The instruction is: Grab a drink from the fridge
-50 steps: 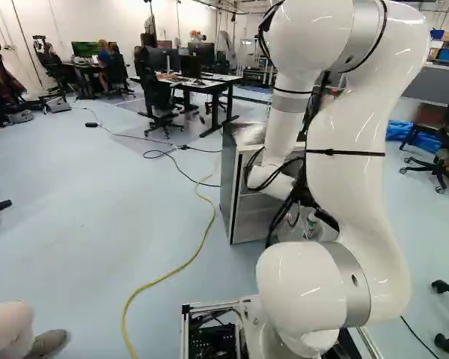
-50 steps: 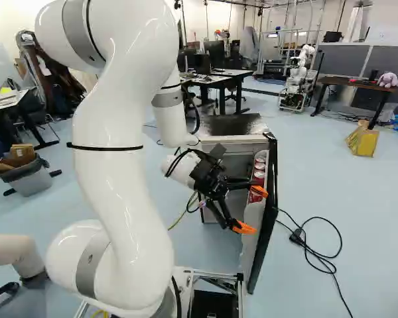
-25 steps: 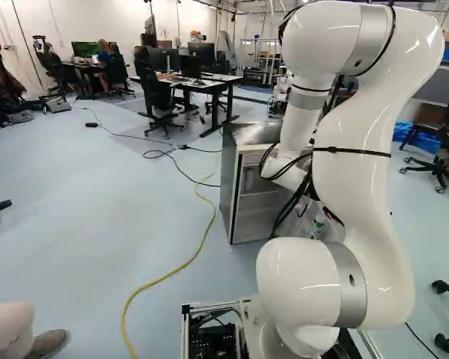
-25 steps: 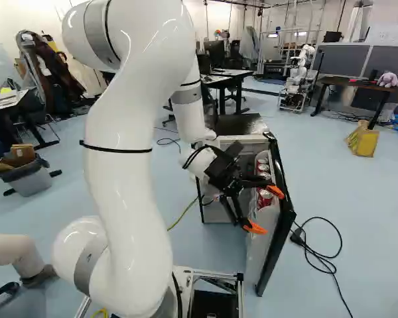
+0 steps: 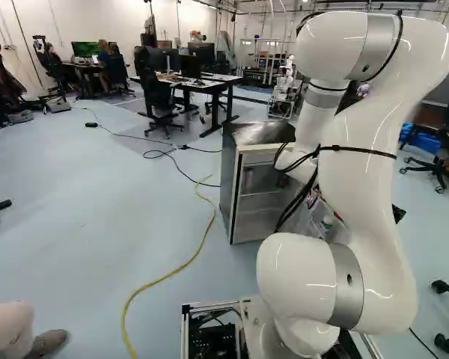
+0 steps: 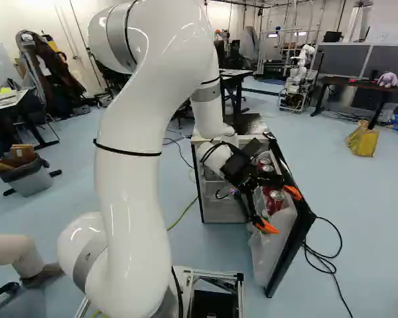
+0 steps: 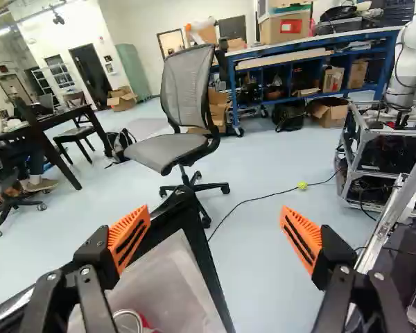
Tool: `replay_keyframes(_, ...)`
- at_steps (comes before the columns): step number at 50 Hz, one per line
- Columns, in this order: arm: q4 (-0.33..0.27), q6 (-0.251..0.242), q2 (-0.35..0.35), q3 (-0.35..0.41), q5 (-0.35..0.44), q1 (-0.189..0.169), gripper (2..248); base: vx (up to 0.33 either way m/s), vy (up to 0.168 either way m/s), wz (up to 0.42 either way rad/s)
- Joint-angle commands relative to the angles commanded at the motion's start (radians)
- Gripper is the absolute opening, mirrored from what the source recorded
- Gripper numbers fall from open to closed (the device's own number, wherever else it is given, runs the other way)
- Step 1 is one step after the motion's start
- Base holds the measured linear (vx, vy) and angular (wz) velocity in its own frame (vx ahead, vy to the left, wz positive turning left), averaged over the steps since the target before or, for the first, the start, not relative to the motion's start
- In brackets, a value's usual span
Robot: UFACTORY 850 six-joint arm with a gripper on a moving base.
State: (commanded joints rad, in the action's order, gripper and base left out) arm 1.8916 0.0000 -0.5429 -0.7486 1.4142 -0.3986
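In the right base view my gripper is at the inner side of the swung-out fridge door. Red drink cans stand in the door's shelf close by the fingers. The fridge body shows left of my arm in the left base view. From the wrist, the gripper stands open with nothing gripped. The door's black rim and pale bin lie under and beside one finger, and a can top shows low in that bin. The other finger stands over floor.
A black cable lies on the floor beyond the door. A yellow cable runs left of the fridge. The wrist view shows an office chair ahead and a metal frame to one side. Another robot stands farther back.
The door has swung wider, toward the right of the right base view, with my arm and gripper moving the same way along its inner side. The base has stayed put.
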Motion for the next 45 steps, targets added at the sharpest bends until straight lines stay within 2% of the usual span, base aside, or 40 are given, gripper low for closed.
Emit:
replay_keyframes(12, 0.0, 0.0, -0.023, -0.057, 0.0, -0.053, 247, 0.0, 0.0, 0.0)
replay_keyframes(21, 0.0, 0.0, -0.028, -0.07, 0.0, -0.064, 247, 0.0, 0.0, 0.0)
replay_keyframes(33, -0.011, 0.0, -0.005, -0.013, 0.003, -0.032, 247, 0.0, 0.0, 0.0)
replay_keyframes(45, -0.084, 0.0, 0.03, 0.075, 0.031, 0.021, 247, 0.0, 0.0, 0.0)
